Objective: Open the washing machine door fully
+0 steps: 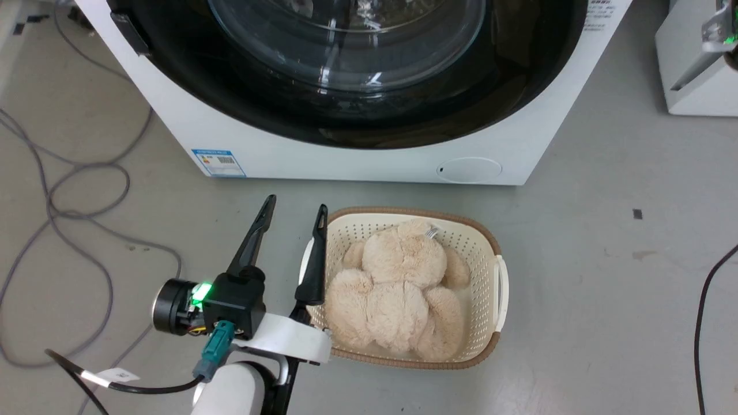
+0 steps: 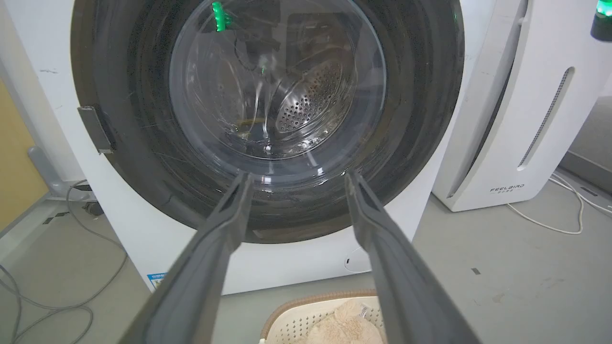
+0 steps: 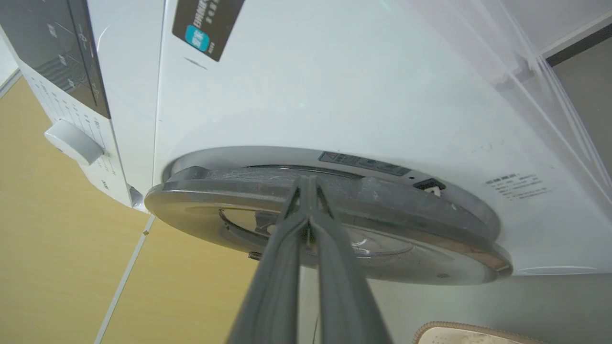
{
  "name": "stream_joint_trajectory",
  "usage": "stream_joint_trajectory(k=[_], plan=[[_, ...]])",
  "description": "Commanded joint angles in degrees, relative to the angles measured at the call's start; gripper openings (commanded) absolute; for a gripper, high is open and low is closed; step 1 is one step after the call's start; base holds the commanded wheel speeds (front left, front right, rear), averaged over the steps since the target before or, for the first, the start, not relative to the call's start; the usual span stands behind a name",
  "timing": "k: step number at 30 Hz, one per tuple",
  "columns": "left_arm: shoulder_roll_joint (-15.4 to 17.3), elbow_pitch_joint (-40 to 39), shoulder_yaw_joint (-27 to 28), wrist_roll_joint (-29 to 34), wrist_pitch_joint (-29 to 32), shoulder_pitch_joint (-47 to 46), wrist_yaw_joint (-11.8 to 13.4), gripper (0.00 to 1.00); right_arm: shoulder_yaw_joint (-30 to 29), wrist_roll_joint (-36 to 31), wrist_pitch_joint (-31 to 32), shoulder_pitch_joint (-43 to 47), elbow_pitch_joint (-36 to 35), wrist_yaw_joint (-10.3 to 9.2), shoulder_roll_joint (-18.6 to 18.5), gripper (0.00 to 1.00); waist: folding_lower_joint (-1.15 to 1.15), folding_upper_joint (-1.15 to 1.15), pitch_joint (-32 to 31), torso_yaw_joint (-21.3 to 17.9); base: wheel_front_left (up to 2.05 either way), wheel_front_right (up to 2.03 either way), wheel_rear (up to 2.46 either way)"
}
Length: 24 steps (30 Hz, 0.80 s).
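Jaws on the left arm stood spread wide, the two dark fingers (image 1: 252,242) parted above the floor (image 1: 605,276) with nothing between them. Touching or just beside their right finger sat a cream basket (image 1: 500,282) holding a beige plush toy (image 1: 398,282). Straight ahead of those tips, apart from them, rose the washing machine (image 1: 357,164). The washing machine door (image 2: 416,119) lay close against its front, its side tab (image 2: 95,129) off to the tips' left. The jaws on the right arm were pressed together and empty, fingers (image 3: 282,267) pointing at the door's rim edge. Whether their tips touched it could not be told.
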Motion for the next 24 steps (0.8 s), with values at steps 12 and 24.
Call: stream_joint_trajectory(k=[12,24], plan=[[0.20,-0.77,-2.56,-0.78,-2.12,-3.73,0.97,1.00,14.43,11.62,7.86,-15.02,8.87,0.05,0.50,0.00,-0.01,0.00,4.43,1.11,0.00,0.00,0.00],[0.12,-0.47,-4.45,-1.32,-3.44,-6.49,1.31,1.00,24.97,19.77,14.35,-25.20,15.15,0.06,3.49,0.00,-0.01,0.00,7.77,1.28,0.00,0.00,0.00]])
